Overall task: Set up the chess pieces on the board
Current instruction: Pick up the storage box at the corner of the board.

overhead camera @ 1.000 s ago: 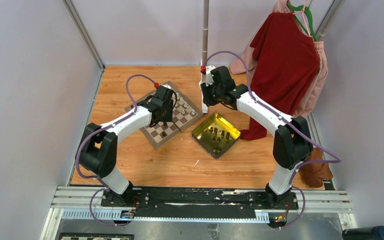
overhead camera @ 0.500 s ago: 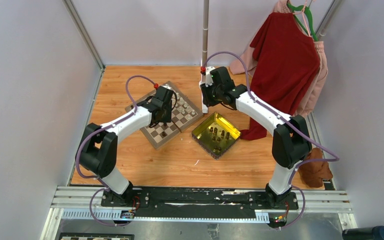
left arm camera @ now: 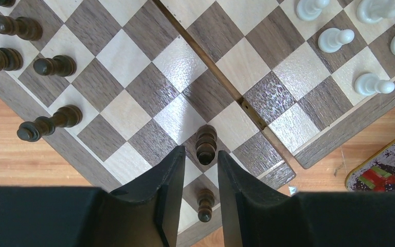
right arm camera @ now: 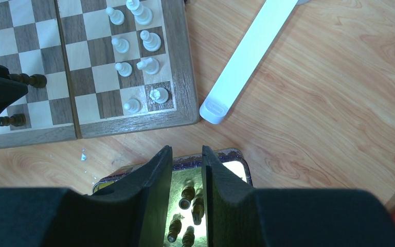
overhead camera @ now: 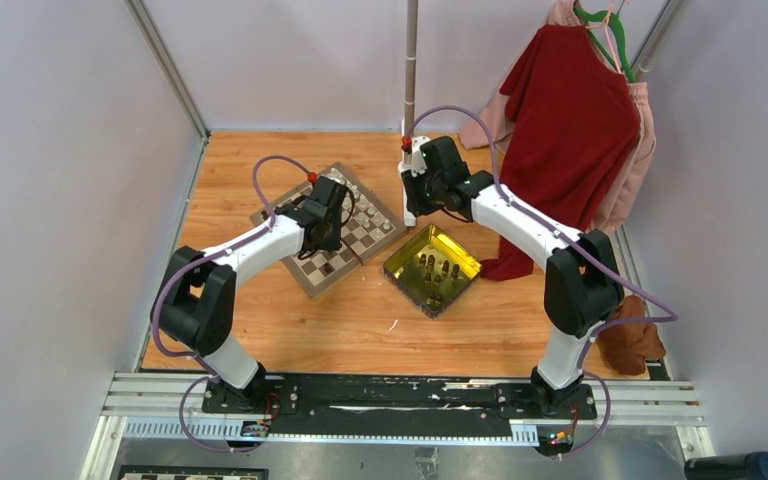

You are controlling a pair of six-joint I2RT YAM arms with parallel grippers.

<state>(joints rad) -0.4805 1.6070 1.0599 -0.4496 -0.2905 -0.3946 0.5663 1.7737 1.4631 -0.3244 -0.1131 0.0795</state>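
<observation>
Straddling a dark piece (left arm camera: 204,205) on the board (left arm camera: 133,56), the left hand (left arm camera: 200,152) is barely parted and empty, seemingly lining up a grasp. The right hand (right arm camera: 186,150), likewise, hangs above the tray (right arm camera: 226,153).

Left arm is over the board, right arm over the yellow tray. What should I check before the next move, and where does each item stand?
1. Left gripper lined up on the dark piece: ok, it stands on the board right at the fingertips, in line with the gap.
2. Left jaws closed on it: not ok, board shows on both sides of the piece.
3. Second dark piece under the fingers safe from a knock: cannot tell.
4. Right gripper empty: ok, jaws apart, nothing between.
5. Right gripper above the yellow tray, dark pieces in it: ok.
</observation>
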